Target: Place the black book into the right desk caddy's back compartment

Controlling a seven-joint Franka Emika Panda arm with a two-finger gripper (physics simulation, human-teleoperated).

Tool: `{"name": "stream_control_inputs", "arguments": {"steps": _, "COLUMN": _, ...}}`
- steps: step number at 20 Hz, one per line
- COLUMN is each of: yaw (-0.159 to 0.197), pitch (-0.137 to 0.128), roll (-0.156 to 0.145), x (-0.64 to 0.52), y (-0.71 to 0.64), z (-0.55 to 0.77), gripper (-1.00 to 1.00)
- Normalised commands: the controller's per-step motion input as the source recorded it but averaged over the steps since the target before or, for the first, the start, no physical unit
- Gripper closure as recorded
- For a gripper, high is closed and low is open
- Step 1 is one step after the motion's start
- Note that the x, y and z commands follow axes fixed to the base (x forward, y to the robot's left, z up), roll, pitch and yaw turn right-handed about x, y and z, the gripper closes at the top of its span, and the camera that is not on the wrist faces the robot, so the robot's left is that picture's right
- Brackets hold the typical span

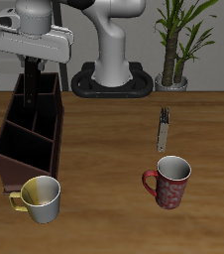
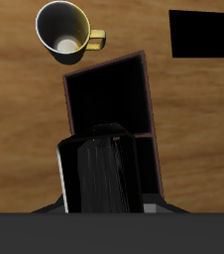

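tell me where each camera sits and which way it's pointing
Exterior view: in front of and above the table, facing the robot's base at the back; it shows the arm and the gripper lowered over the right desk caddy, plus two mugs.
Wrist view: on the gripper, looking straight down into the caddy; the black book between the fingers fills the foreground.
Shared: the caddy and the yellow-handled mug beside its end.
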Motion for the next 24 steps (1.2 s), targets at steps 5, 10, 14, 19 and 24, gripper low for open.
{"name": "stream_control_inputs", "arguments": {"steps": 5, "yaw": -0.006, "pitch": 0.003, "roll": -0.036, "x": -0.09, "y": -0.27, "z": -0.08, "gripper": 1.0}}
{"name": "stream_control_inputs", "arguments": {"steps": 10, "yaw": -0.007, "pitch": -0.019, "roll": -0.048, "x": -0.12, "y": -0.33, "z": 0.0, "gripper": 1.0}}
{"name": "stream_control_inputs", "arguments": {"steps": 14, "yaw": -0.002, "pitch": -0.014, "roll": -0.046, "x": -0.1, "y": -0.16, "z": -0.06, "gripper": 1.0}}
{"name": "stream_control_inputs", "arguments": {"steps": 19, "yaw": 0.027, "pitch": -0.025, "roll": -0.057, "x": -0.08, "y": -0.04, "z": -0.1, "gripper": 1.0}}
{"name": "stream_control_inputs", "arguments": {"steps": 24, "yaw": -0.001, "pitch": -0.001, "roll": -0.02, "x": -0.06, "y": -0.01, "z": -0.13, "gripper": 1.0}}
